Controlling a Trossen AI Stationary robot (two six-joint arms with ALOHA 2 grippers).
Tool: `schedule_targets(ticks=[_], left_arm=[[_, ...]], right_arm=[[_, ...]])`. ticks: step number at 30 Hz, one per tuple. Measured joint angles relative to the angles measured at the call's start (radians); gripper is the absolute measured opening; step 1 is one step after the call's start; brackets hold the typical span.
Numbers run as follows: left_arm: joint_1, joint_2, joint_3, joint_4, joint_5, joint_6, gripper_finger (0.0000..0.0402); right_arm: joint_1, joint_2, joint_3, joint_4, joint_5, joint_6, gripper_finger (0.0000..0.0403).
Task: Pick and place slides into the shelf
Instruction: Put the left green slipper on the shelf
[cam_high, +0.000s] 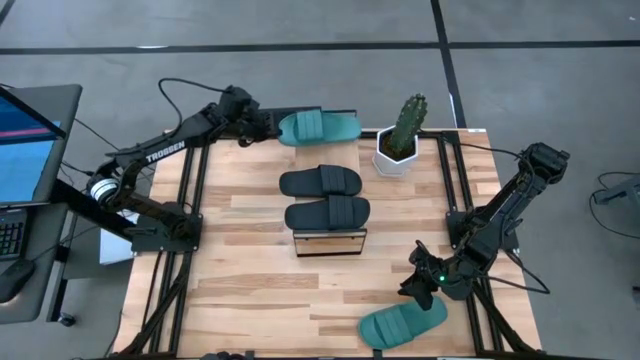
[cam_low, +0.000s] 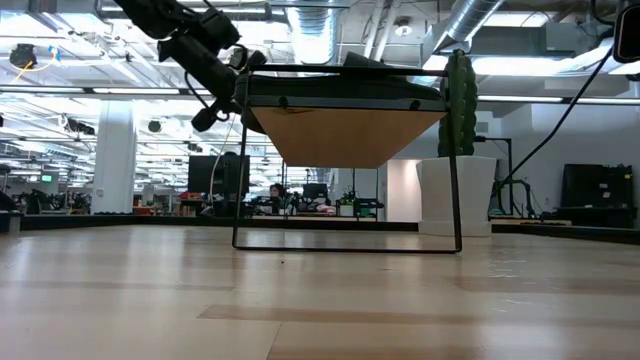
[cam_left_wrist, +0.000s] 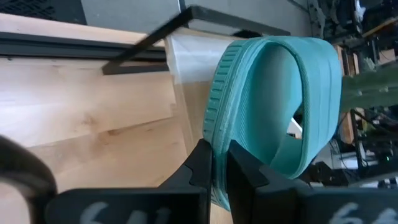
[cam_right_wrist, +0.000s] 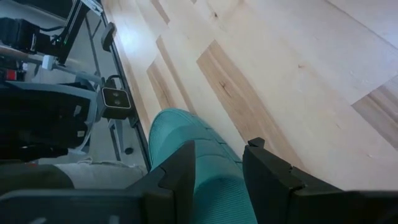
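Here, left pincer (cam_high: 268, 127) pinching teal slide (cam_high: 320, 126) at table's far edge, right pincer (cam_high: 425, 290) gripping second teal slide (cam_high: 403, 323) at near edge.

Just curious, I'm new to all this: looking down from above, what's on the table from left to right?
Left gripper → teal slide it grips → cactus in a white pot → right gripper

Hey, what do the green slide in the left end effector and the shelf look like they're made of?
The green slide looks like soft, matte moulded rubber or foam: ribbed edge, one-piece strap, no shine. The left end effector pinches its rim. The shelf appears to be a light wood plank, grain faintly visible, on thin black rods, probably painted metal.
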Motion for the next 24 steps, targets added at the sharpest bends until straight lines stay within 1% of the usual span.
schedule_targets(ticks=[11,16,24], left_arm=[[0.000,0.000,0.000,0.001,-0.024,-0.013,0.0007],[0.000,0.000,0.000,0.002,-0.048,-0.022,0.0023],[0.000,0.000,0.000,0.003,-0.050,-0.011,0.0029]], right_arm=[[-0.032,0.000,0.000,0.000,-0.002,-0.018,0.0120],[-0.032,0.000,0.000,0.000,-0.004,-0.019,0.0120],[-0.032,0.000,0.000,0.001,-0.004,-0.021,0.0120]])
